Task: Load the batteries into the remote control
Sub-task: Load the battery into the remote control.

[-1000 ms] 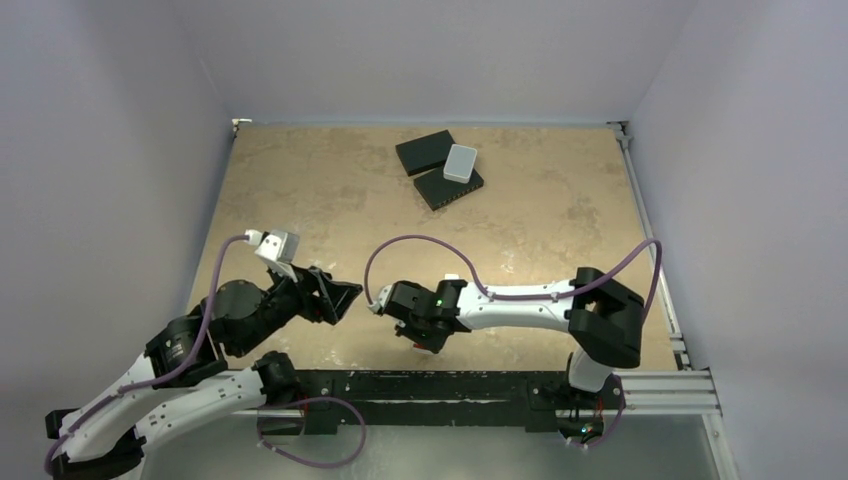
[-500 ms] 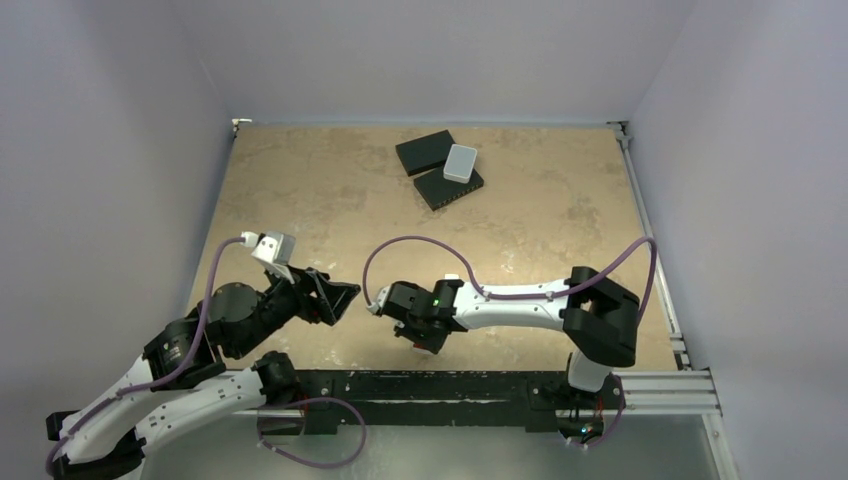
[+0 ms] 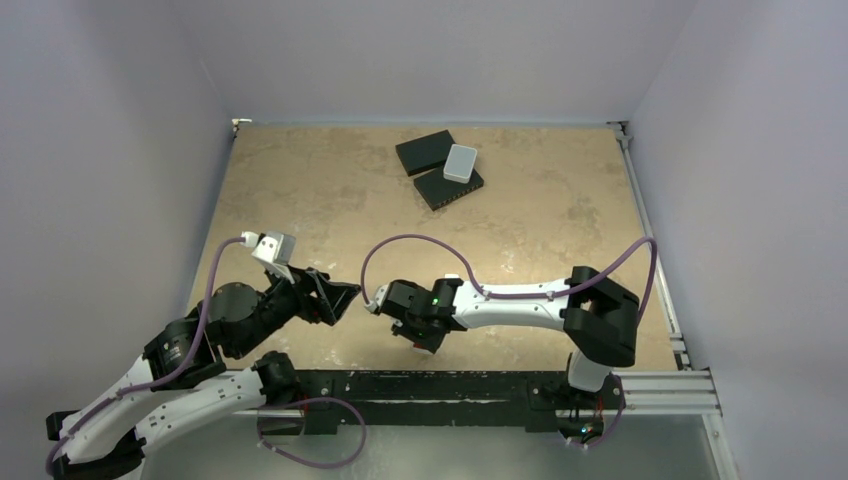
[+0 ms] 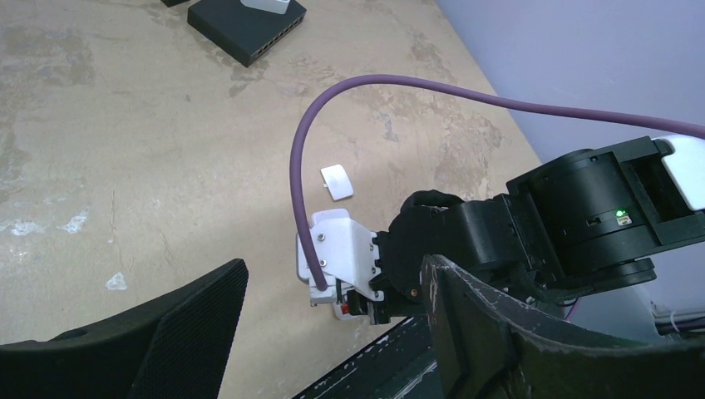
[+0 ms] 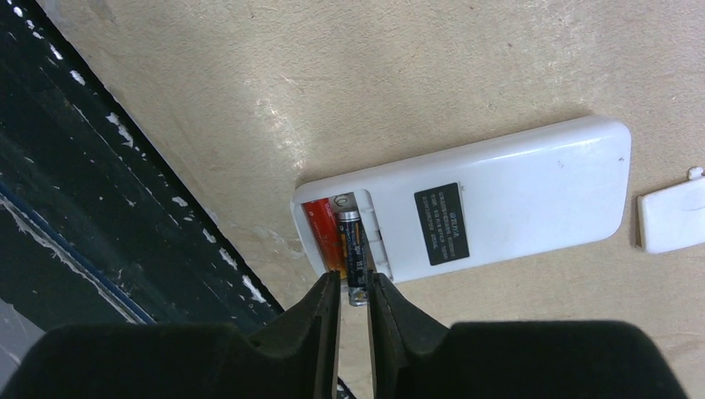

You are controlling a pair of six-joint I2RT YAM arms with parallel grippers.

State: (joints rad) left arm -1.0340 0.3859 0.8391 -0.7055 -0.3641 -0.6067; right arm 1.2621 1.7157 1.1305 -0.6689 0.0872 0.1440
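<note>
Cover (image 5: 672, 218) lies beside remote control (image 5: 499, 195); right hand (image 5: 355, 284) straddles dark battery (image 5: 353, 241) (grip unclear); left hand (image 4: 334, 273) gapes.

left claw (image 3: 338, 296): aloft, jaws wide apart | right claw (image 5: 353, 291): low, pointing down, jaws nearly together

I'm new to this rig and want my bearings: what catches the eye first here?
The white remote lies back up at the near edge of the table, its bay open with a red-orange battery seated and a dark battery beside it, poking out. The right gripper straddles the dark battery's end, and the loose cover lies just beyond the remote's other end. The left gripper hangs open, empty, nearby.
</note>
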